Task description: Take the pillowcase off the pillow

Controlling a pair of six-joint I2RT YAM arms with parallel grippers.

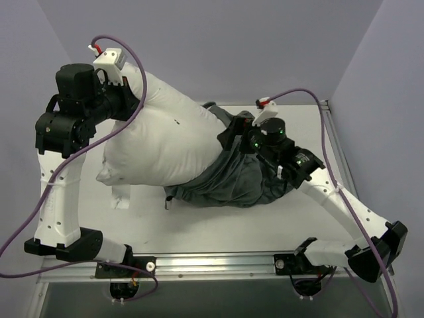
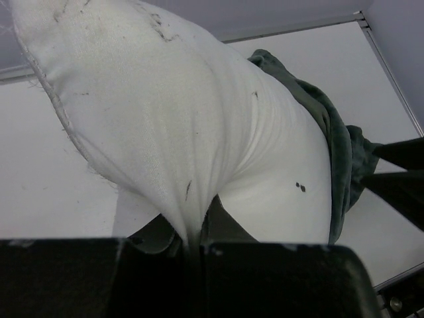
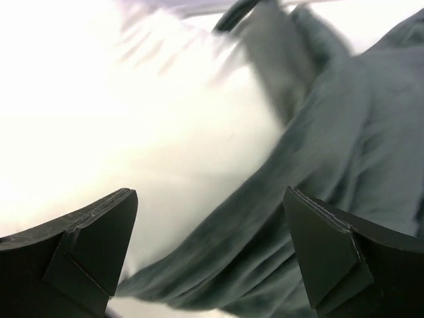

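Pillow (image 1: 165, 142) hangs from my left fingers (image 2: 228, 232), which pinch a fold of its white fabric at the upper left of the top view. The rest slopes down to the worktop (image 1: 218, 218) mid-frame. Pillowcase (image 1: 245, 182), grey side out, is bunched round the pillow's lower right end, centre-right of the frame, with well over half the pillow bare. My right fingers (image 3: 93, 245) are spread wide, holding nothing, hovering over the line where grey cloth meets white. Handling guess: both soft and light. Pillow is bulky and squashy; case is limp, so it'll wrinkle and drag on the stuffing rather than slide clean. Best hold looks like the loose gathered cloth at the case's far right end, clear of the pillow, so I get cloth only and can pull right against the left pinch. Risk: that thin pinch on the pillow slipping under load.
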